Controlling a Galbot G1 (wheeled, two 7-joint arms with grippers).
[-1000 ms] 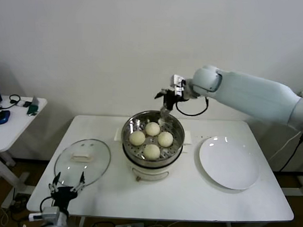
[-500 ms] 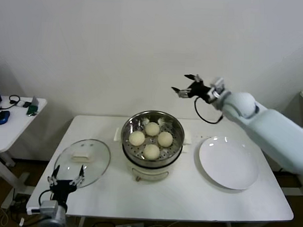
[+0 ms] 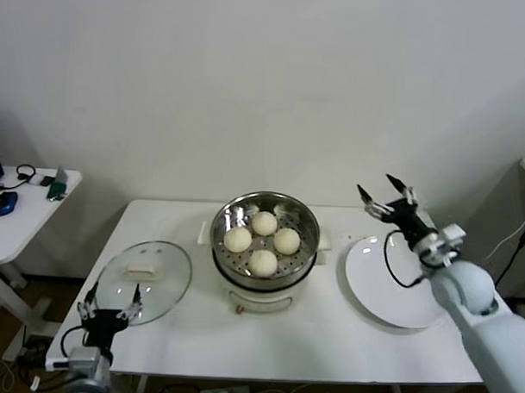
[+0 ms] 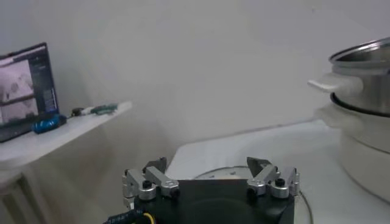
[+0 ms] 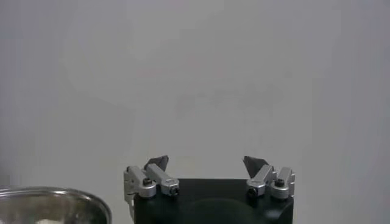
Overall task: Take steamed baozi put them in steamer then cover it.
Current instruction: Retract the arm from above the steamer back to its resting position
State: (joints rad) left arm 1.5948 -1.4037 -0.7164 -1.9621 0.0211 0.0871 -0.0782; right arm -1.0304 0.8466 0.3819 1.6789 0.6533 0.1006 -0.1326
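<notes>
The steamer (image 3: 259,295) stands mid-table, a shiny steel pot on a white base, uncovered. Several cream-white baozi (image 3: 262,262) lie on its perforated tray. The cover (image 3: 163,284), a glass lid with a white handle, lies flat on the table to the left of the steamer. My left gripper (image 3: 110,299) is open at the lid's near edge, low by the table's front-left corner; in the left wrist view the left gripper (image 4: 207,165) has the lid's rim (image 4: 213,175) just beyond its fingers. My right gripper (image 3: 386,194) is open and empty in the air, right of the steamer.
A white plate (image 3: 397,292) lies bare on the table's right side, under my right arm. A small side table (image 3: 20,214) with a laptop and small items stands at the far left. The wall is close behind the table.
My right arm has swung from the steamer's back rim out to the right and now hangs over the plate, still open. The left gripper has shifted slightly by the lid.
</notes>
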